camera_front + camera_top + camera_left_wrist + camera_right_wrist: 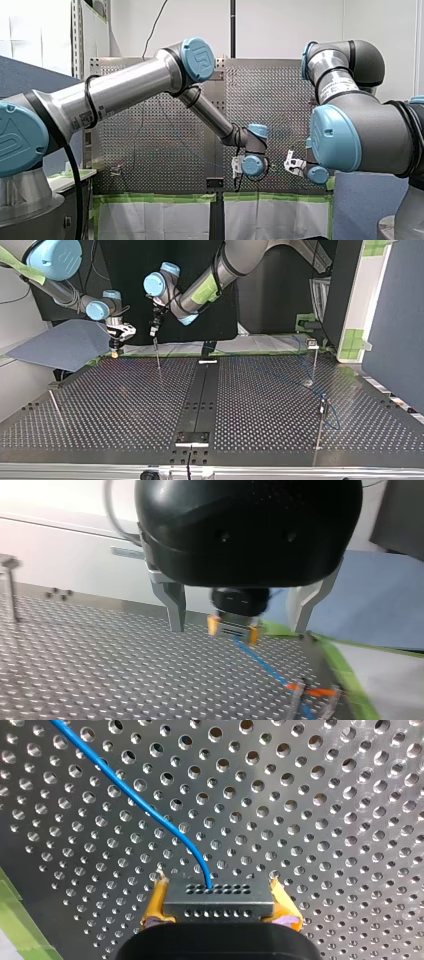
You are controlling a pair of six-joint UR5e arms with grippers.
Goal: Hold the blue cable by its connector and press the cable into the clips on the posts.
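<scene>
Glossy, smooth thin blue cable (131,795); matt plastic black rectangular connector (218,902); dull-sheened perforated metal table (350,820)

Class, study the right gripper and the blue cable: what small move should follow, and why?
Probably ease my right gripper away from the metal clip, tightening the thin blue cable: its yellow-padded fingers clamp the dark perforated connector, and the cable leaves it curved, not taut.

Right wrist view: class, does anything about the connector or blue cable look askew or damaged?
Nothing stands out: the connector sits square between my right gripper's yellow pads, and the blue cable leaves it in a smooth, unbroken curve.
</scene>
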